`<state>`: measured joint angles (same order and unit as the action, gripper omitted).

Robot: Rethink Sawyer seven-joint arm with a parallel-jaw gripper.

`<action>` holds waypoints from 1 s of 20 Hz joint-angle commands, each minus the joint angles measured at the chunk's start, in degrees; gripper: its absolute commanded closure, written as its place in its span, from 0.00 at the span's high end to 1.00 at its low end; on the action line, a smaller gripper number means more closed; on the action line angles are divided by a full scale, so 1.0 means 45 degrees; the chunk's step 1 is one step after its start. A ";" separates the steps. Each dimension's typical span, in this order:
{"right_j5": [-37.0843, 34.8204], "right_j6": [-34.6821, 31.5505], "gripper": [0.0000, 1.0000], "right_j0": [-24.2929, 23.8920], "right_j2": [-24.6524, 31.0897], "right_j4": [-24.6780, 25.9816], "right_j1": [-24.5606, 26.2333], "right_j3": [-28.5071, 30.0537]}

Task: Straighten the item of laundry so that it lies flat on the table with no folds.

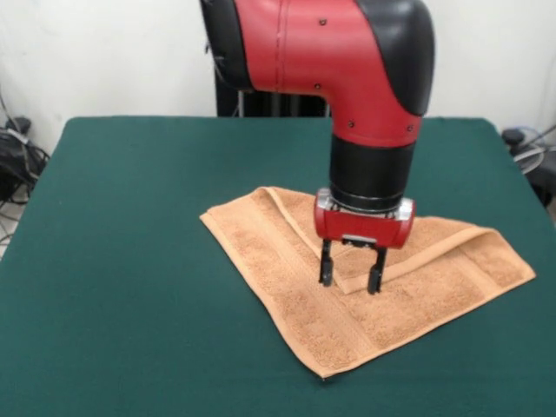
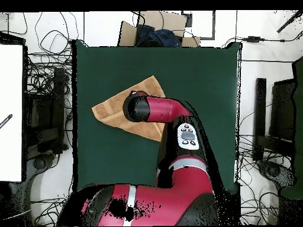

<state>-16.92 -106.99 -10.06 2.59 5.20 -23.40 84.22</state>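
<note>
The item of laundry [image 1: 287, 261], a light orange-tan towel, lies on the green table [image 1: 130, 261] with its far corner folded over toward the middle, so it forms a triangle with the point nearest the camera. My gripper [image 1: 351, 276] hangs straight down over the tip of the folded flap, open, fingertips at or just above the cloth, one on each side of the flap's point. Nothing is held. In the overhead view the arm covers the middle of the towel [image 2: 109, 112], and the gripper itself is hidden under the wrist.
Cables and equipment sit off the table's left edge [image 1: 17, 156] and right edge [image 1: 530, 148]. In the overhead view a cardboard box [image 2: 157, 32] stands beyond the table's far end.
</note>
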 commanded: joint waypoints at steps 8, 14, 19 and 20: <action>0.0960 -0.1669 1.00 -0.0508 0.0499 0.0177 0.0146 0.1178; 0.1113 -0.1573 1.00 -0.0730 0.0626 0.0285 0.0128 0.1451; 0.1241 -0.1761 1.00 -0.0723 0.0521 0.0272 -0.0105 0.1974; 0.1266 -0.1765 1.00 -0.0731 0.0512 0.0271 -0.0146 0.2067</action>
<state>-14.30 -106.99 -12.71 2.63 5.19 -24.05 86.38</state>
